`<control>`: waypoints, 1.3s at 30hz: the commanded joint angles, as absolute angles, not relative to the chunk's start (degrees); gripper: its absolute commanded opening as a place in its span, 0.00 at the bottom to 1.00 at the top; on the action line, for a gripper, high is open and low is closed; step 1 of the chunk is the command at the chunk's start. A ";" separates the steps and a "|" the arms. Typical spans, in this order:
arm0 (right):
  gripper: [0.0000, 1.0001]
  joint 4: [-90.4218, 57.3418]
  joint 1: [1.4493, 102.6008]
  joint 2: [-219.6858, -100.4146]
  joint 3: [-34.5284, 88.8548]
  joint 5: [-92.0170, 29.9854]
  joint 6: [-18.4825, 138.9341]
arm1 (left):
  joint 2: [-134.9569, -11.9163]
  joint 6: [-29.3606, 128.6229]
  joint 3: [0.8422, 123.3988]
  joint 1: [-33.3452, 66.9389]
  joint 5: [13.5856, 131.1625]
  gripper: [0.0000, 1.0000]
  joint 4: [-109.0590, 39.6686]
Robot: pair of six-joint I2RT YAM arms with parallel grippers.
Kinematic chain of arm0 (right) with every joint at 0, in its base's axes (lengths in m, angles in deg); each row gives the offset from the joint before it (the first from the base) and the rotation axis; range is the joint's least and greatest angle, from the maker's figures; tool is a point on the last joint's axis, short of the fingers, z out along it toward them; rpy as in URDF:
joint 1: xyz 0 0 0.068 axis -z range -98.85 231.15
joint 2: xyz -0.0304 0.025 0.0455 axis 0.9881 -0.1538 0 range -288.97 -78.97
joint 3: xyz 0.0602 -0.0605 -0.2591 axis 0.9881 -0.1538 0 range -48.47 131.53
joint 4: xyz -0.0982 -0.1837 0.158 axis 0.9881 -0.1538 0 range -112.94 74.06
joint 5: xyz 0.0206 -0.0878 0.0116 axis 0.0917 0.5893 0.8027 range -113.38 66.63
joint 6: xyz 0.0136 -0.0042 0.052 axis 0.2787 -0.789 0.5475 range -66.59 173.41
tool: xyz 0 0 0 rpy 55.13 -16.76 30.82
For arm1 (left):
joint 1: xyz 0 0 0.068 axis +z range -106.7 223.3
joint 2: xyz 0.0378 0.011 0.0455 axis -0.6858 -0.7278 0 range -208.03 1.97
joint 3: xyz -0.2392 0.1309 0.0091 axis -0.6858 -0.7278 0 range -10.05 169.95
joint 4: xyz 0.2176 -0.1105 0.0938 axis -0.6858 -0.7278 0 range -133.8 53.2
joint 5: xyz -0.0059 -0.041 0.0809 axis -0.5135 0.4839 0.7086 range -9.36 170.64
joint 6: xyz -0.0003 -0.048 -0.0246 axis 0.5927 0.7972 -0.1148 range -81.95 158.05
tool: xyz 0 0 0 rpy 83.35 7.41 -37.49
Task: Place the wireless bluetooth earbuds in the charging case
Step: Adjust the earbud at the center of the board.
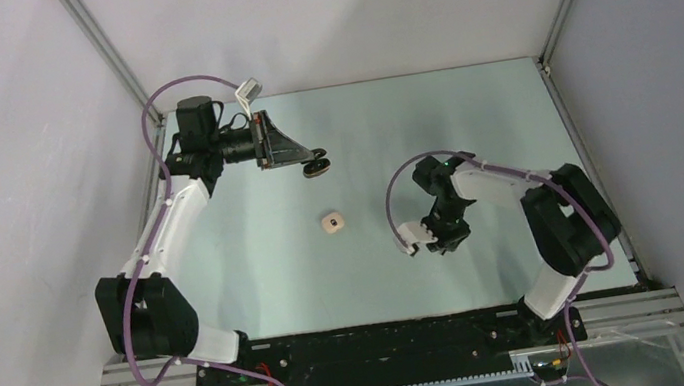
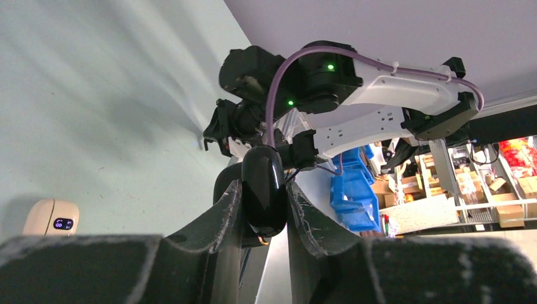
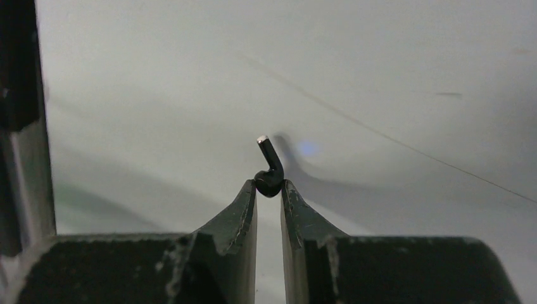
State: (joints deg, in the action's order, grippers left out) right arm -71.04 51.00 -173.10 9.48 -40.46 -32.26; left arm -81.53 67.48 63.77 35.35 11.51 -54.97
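Note:
My left gripper (image 1: 313,160) is raised over the far left of the table and shut on a glossy black charging case (image 2: 263,180), which stands upright between the fingers (image 2: 221,212). The case also shows in the top view (image 1: 318,166). Whether its lid is open I cannot tell. My right gripper (image 3: 269,185) is shut on one tiny black earbud (image 3: 268,180), pinched at the very fingertips with its stem pointing up and away. In the top view this gripper (image 1: 443,239) hangs low at centre right. The other earbud is not in view.
A small beige pebble-like case (image 1: 332,223) with a dark display lies on the pale table (image 1: 257,265) between the two arms; it also shows in the left wrist view (image 2: 52,218). Grey walls and metal frame rails (image 1: 111,54) close in the table.

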 commanded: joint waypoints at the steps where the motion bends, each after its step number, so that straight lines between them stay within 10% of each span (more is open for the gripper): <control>1: 0.07 -83.97 50.52 -179.58 13.61 -34.77 -43.92 | -80.03 66.14 63.51 35.39 11.22 0.00 -54.20; 21: 0.47 -77.29 53.12 -179.06 21.89 -36.96 -25.20 | -81.14 66.48 63.72 35.12 10.97 0.00 -54.20; 30: 0.37 -69.49 62.67 -163.74 15.33 -52.92 -4.04 | -82.81 66.57 65.94 35.10 11.29 0.00 -54.20; 39: 0.35 -54.39 68.46 -151.56 -6.36 -60.95 -19.45 | -83.17 66.37 65.73 35.42 10.94 0.00 -54.09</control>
